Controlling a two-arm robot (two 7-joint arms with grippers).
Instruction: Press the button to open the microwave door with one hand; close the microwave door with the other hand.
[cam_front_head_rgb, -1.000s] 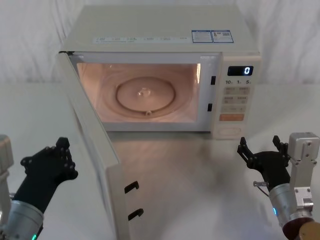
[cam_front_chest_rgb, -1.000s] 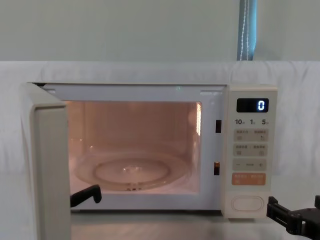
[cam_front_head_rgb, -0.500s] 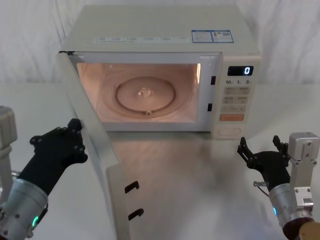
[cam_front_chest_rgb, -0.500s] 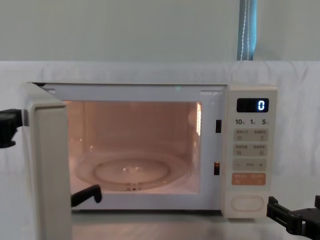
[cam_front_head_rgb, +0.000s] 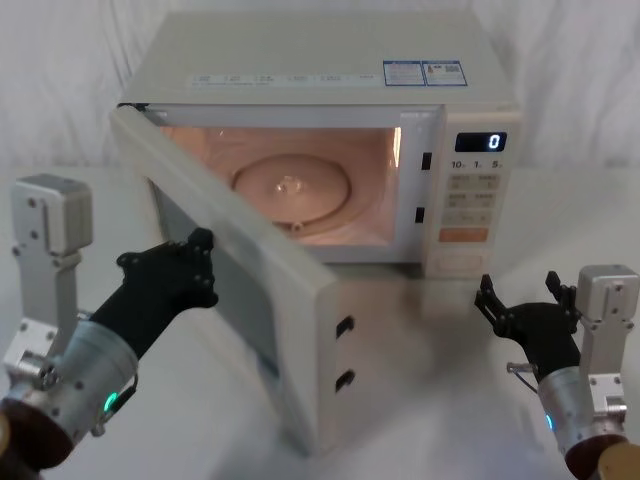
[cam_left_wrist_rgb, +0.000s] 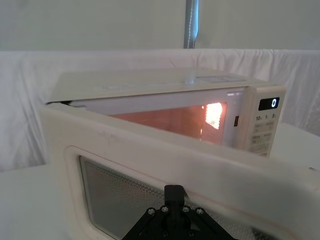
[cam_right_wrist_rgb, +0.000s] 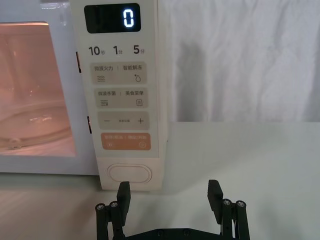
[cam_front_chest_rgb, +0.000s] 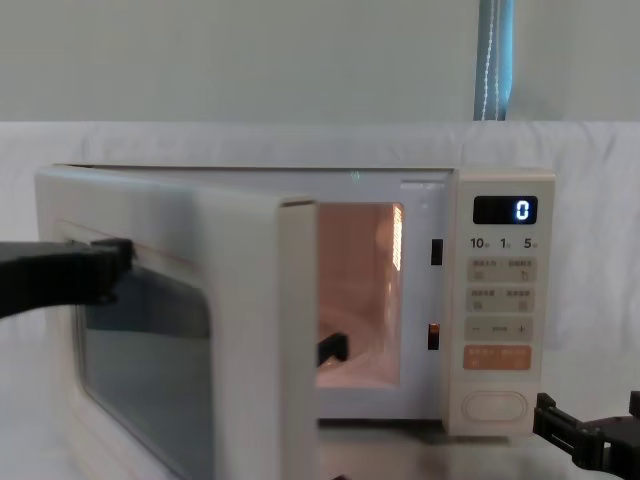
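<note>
The microwave door (cam_front_head_rgb: 250, 235) stands roughly half open, swung out from its left hinge, and in the chest view the microwave door (cam_front_chest_rgb: 180, 250) covers most of the lit cavity. My left gripper (cam_front_head_rgb: 195, 262) is shut, its tip against the door's outer face beside the dark window (cam_left_wrist_rgb: 125, 200). The same left gripper (cam_left_wrist_rgb: 173, 192) shows in its wrist view and as a black bar (cam_front_chest_rgb: 110, 265) in the chest view. The cream oval button (cam_right_wrist_rgb: 129, 174) sits at the bottom of the control panel (cam_front_head_rgb: 473, 200). My right gripper (cam_right_wrist_rgb: 169, 195) hovers open just in front of it, not touching.
The microwave (cam_front_head_rgb: 320, 60) stands on a white-clothed table (cam_front_head_rgb: 440, 380) with a white curtain behind. Its display (cam_right_wrist_rgb: 112, 18) reads 0, and an orange key (cam_right_wrist_rgb: 125, 142) lies above the button. A glass turntable (cam_front_head_rgb: 290, 185) lies in the lit cavity. Door latch hooks (cam_front_head_rgb: 343, 325) stick out.
My left gripper moved forward and right onto the door's outer face, and the door swung from wide open to about half open. The right gripper stayed still.
</note>
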